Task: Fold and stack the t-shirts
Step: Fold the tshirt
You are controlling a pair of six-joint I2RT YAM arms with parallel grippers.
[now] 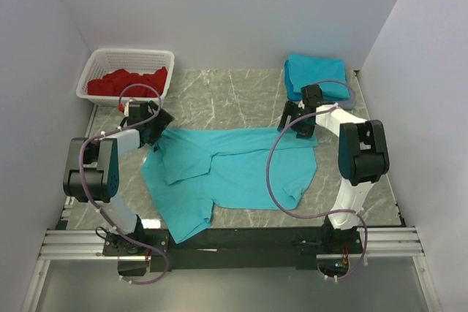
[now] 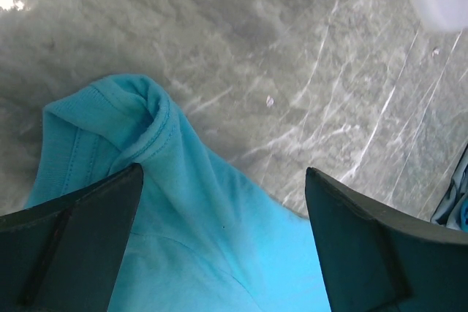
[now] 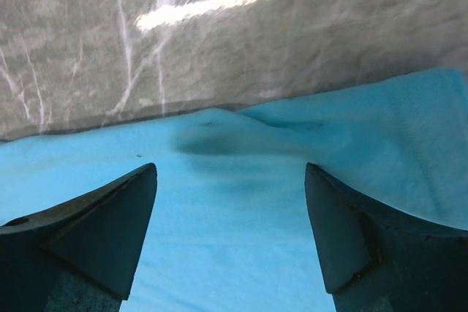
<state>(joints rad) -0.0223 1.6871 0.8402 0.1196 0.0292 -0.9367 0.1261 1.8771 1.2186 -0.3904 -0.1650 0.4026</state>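
Mid-frame: spread t-shirt (image 1: 241, 169) flat on the marble table (image 1: 219, 100), its left part folded over. Upper right: folded t-shirt (image 1: 316, 72). At the shirt's bunched left edge, left gripper (image 1: 155, 137) is released, jaws wide. At its upper-right hem, right gripper (image 1: 298, 128) is released too, jaws apart. Upper left: basket (image 1: 131, 53) holding red cloth (image 1: 128, 82).

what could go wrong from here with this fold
The open left claw points at a bunched hem of the t-shirt; closing may catch extra layers.
The open right claw sits over flat fabric, so it may pinch nothing.
The shirt's near corner overhangs the table edge and could drag off.
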